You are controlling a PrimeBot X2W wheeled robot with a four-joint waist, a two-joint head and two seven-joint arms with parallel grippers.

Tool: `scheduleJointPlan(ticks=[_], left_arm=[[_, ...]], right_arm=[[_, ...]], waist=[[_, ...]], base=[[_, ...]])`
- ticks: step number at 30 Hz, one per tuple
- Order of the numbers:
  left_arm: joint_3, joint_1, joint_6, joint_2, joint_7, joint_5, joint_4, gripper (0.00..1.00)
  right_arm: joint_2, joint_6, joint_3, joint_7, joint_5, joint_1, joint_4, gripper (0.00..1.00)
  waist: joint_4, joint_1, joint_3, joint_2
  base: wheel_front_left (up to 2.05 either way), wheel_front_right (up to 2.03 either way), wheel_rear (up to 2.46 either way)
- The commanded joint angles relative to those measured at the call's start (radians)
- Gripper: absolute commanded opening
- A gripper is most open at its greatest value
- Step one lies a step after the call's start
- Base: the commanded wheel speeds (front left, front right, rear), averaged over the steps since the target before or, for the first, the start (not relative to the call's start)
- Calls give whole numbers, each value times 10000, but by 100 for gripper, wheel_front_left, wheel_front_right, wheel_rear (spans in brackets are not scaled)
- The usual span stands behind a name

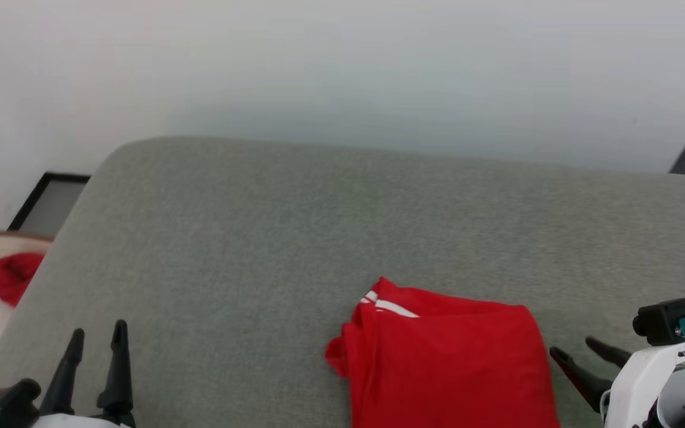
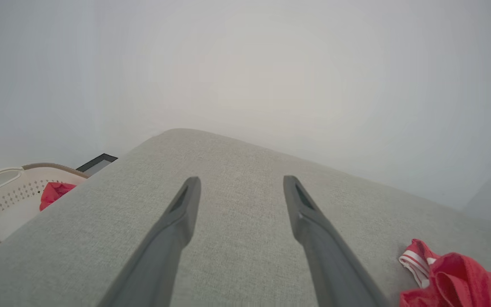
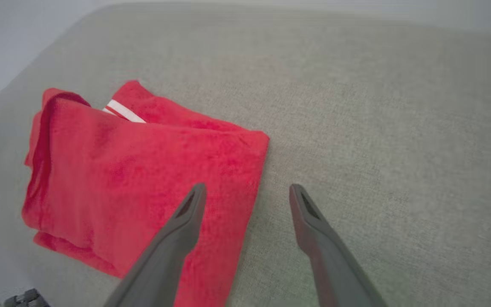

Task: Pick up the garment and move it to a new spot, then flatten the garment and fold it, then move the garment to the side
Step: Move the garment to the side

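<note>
Soft red garment (image 1: 449, 362), folded rectangular, lies on coarse grey woven cushion (image 1: 259, 238); left gripper (image 1: 99, 329) and right gripper (image 1: 571, 346) jaws spread.

The left gripper (image 1: 97, 329) sat low on the left, fingers pointing up and spread apart, nothing between them. The right gripper (image 1: 571, 346) sat low on the right, fingers angled up-left, likewise spread and empty. The white right wrist (image 1: 640, 375) showed a green light.
</note>
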Motion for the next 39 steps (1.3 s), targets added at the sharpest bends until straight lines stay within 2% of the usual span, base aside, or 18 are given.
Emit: scheduleJointPlan(ticks=[1,9,18,19,20,29,39], left_arm=[[-14,-128,26,-28,-32,-64,28,100],[-239,-516,-28,-251,-91,-184,238,100],[-562,-1149,-78,-431,-134,-304,537,100],[-589,-1202,-83,-445,-137,-319,572,100],[-601,-1234,-82,-461,-141,-335,615,100],[-456,-1188,-82,-551,-145,-395,747,100],[-584,-1318,-85,-390,-148,-331,622,100]], right_arm=[[-78,-12,-33,264,74,-126,8,100],[159,-10,-563,2868,610,-178,-123,100],[707,-10,-576,4647,290,-626,234,100],[734,-10,-501,4772,254,-661,268,95],[763,-10,-476,4880,244,-690,327,0],[513,-9,-390,5348,391,-1082,44,0],[-151,-9,-422,5533,106,-2000,-435,0]], waist=[[346,0,339,-1],[715,0,994,-1],[1019,0,1624,-1],[1056,0,1669,-1],[1084,0,1694,-1],[1123,0,1741,-1],[643,0,1554,-1]], base=[[0,0,0],[0,0,0],[0,0,0],[0,0,0],[0,0,0],[0,0,0],[0,0,0]])
